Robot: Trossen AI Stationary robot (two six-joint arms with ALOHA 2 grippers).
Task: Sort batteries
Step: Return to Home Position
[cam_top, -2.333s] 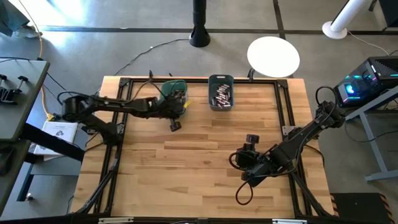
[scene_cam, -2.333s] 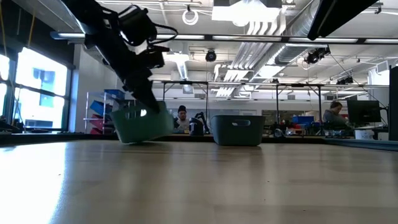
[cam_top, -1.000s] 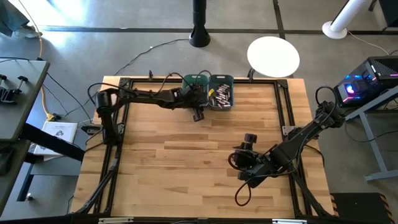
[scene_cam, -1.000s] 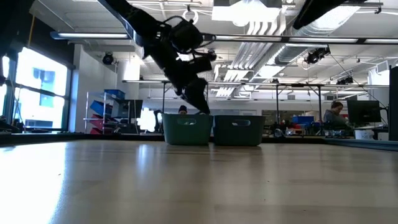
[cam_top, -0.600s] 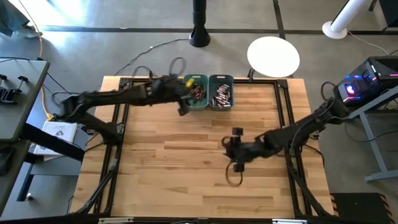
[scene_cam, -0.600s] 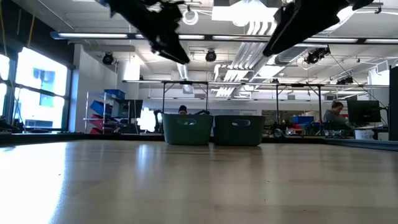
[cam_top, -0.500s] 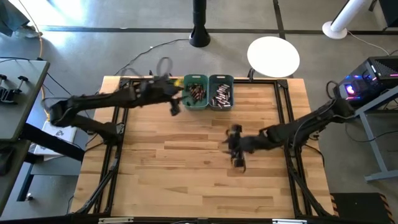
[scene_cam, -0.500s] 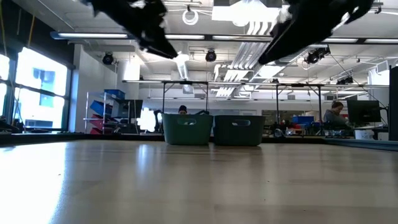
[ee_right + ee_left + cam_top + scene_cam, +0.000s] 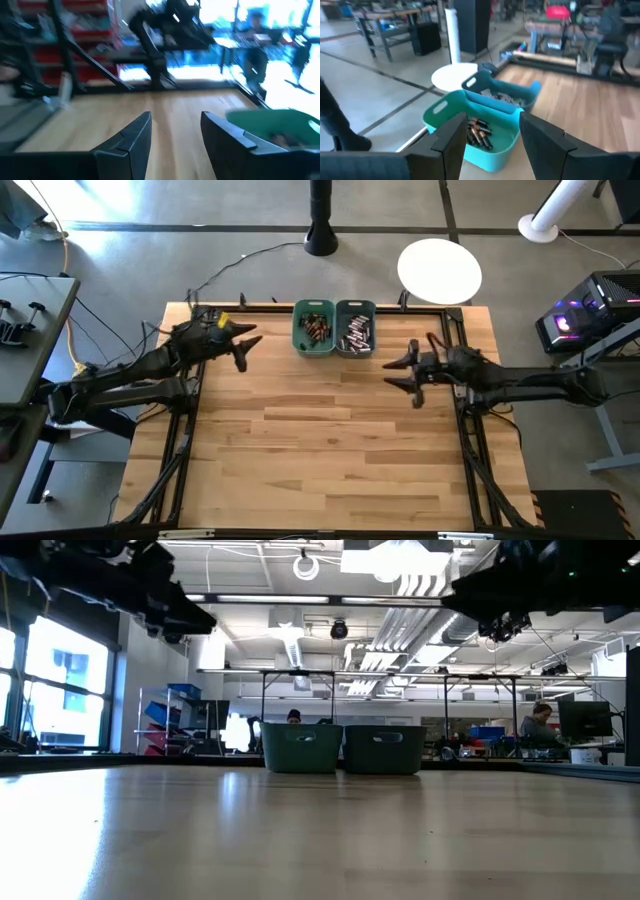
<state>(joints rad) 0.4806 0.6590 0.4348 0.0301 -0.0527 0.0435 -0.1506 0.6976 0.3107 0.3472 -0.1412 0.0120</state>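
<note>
We find the batteries (image 9: 316,328) lying flat in two touching bins at the table's (image 9: 320,440) far edge: dark copper cells in the green bin (image 9: 314,353), silvery ones in the blue-grey bin (image 9: 356,354), long axes jumbled. The left gripper (image 9: 247,346) and right gripper (image 9: 392,373) hover aside, fingers apart, empty.

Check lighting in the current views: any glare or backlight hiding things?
High view: even light, batteries in the green bin readable; white disc behind the table glares. Low view: ceiling lights and window backlight left arm and right arm into silhouettes. Right wrist view: bright windows wash out the background. Left wrist view: no trouble.
</note>
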